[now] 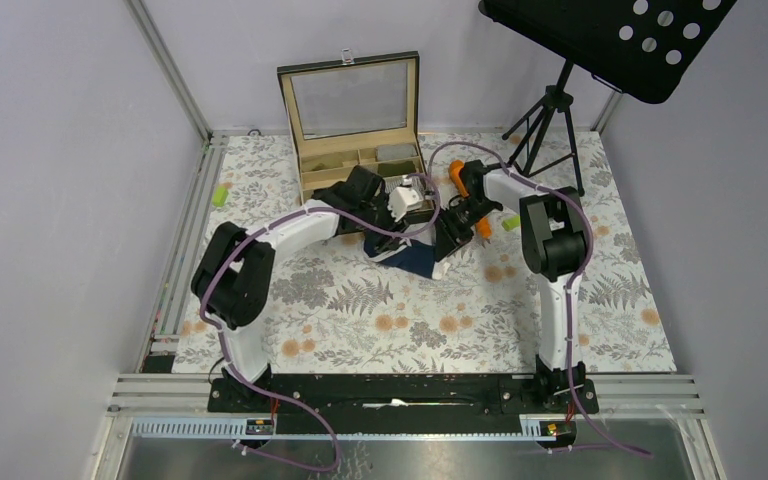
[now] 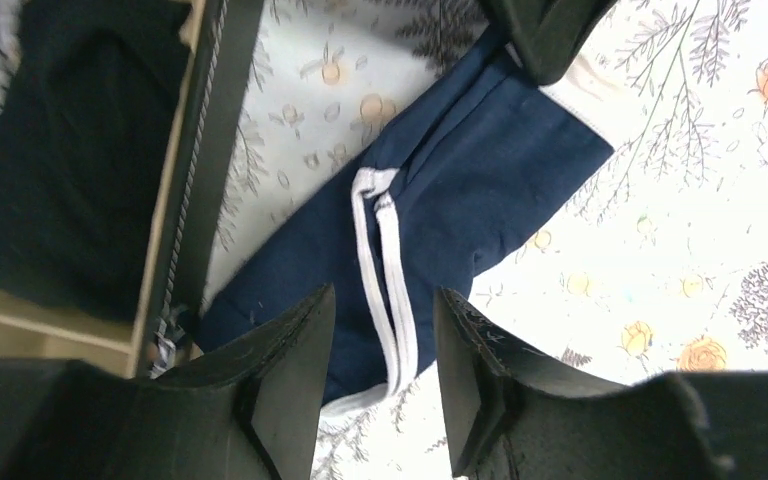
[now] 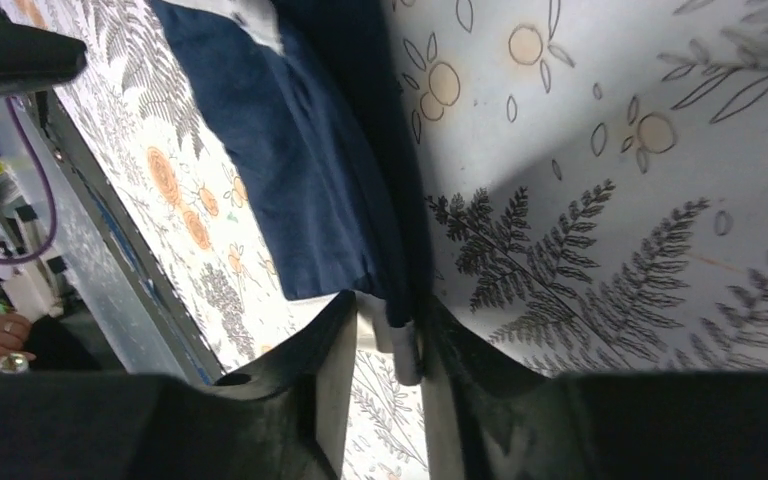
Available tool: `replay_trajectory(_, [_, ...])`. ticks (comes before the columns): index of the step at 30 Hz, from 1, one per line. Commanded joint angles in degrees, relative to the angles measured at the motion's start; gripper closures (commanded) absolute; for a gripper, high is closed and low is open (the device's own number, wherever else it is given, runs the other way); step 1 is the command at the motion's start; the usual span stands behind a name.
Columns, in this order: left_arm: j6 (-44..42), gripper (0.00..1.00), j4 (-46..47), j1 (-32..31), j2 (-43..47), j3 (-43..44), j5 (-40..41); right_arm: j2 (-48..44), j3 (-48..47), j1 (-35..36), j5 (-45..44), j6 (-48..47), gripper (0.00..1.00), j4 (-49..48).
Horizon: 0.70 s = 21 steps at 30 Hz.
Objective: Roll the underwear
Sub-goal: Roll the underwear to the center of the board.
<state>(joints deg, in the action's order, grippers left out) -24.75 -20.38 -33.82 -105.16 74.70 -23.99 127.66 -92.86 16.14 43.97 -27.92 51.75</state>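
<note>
navy underwear (image 1: 410,262) partly hidden frm above, music stand (image 1: 560,30) cropped

Walls (image 1: 50,150): plain pale grey-lilac, on three sides. Aluminium extrusion post (image 1: 170,65) runs up the back-left corner; extrusion rails (image 1: 160,390) along the near edge and the left side. Worktop (image 1: 410,320) is covered by a white cloth with grey fern and orange flower print. Black perforated music stand (image 1: 610,40) on a tripod, back right, tilted over the corner. Light even, shadows soft.
</note>
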Motion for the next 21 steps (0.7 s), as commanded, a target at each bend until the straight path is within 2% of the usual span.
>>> replay_trajectory(1, [5.69,0.54,-0.91,1.53,3.86,-2.91,-3.31,-1.31,5.15,1.31,-1.58,4.31,0.68,-2.03])
replay_trajectory(4, [6.61,0.54,-0.68,1.57,7.93,-5.66,-3.12,-6.03,13.37,2.77,0.60,11.06,0.76,-5.65])
replay_trajectory(6, [6.93,0.54,-0.57,1.57,10.91,-7.81,-2.79,-9.40,19.56,4.49,3.17,18.54,0.75,-9.91])
replay_trajectory(8, [7.79,0.54,-0.43,1.57,13.77,-10.36,-2.13,-12.19,24.39,7.13,4.38,24.49,0.56,-14.00])
replay_trajectory(9, [8.32,0.54,-0.37,1.57,15.14,-11.49,-1.93,-13.31,25.86,8.48,5.43,25.78,0.51,-15.10])
replay_trajectory(13, [9.09,0.54,-2.81,1.57,17.70,-14.47,-3.07,-17.54,25.57,9.61,3.10,24.02,0.42,-11.83])
replay_trajectory(17, [8.16,0.54,-3.70,1.62,17.86,-15.97,-3.18,-21.02,25.33,4.29,-1.88,20.21,0.36,-7.09])
replay_trajectory(21, [8.89,0.54,-1.66,1.57,18.16,-16.67,-5.47,-22.80,24.30,-0.99,-6.87,14.58,0.34,-4.33])
